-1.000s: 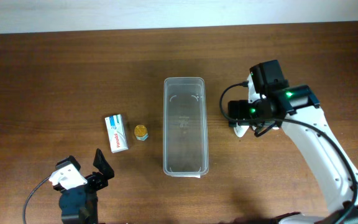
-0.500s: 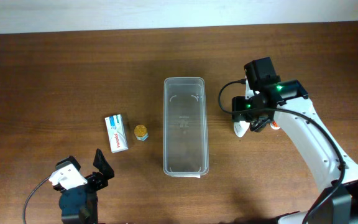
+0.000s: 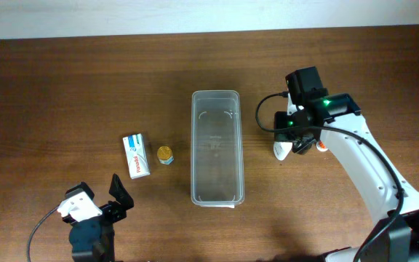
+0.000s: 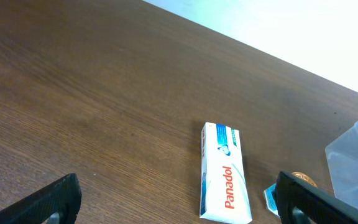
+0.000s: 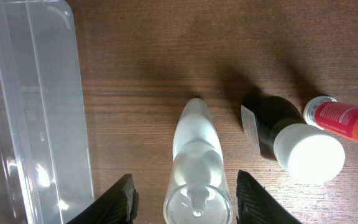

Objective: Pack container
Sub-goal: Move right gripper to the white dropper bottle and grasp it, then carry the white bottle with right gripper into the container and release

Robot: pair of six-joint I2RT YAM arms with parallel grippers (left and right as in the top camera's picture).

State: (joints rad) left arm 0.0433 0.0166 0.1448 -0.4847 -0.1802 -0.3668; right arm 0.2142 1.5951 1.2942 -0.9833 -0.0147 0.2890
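Observation:
The container (image 3: 216, 94), a long clear plastic bin, lies empty at the table's middle; its wall (image 5: 36, 106) shows at the left of the right wrist view. My right gripper (image 3: 291, 144) is just right of it, around the top of a white, clear-capped bottle (image 3: 283, 150) standing on the wood. In the right wrist view the white bottle (image 5: 196, 162) stands between the fingers of that gripper (image 5: 188, 199), with a gap on each side, wider on the left. My left gripper (image 3: 100, 195) stands wide open and empty at the front left (image 4: 179, 199).
A white Panadol box (image 3: 137, 155) (image 4: 225, 174) and a small gold-capped bottle (image 3: 165, 154) (image 4: 303, 180) lie left of the container. Right of the white bottle lie a dark bottle with a white cap (image 5: 291, 140) and a red tube (image 5: 347, 119).
The right gripper shifted slightly left and down over the white bottle, and its fingers have narrowed around it. The left arm has not moved.

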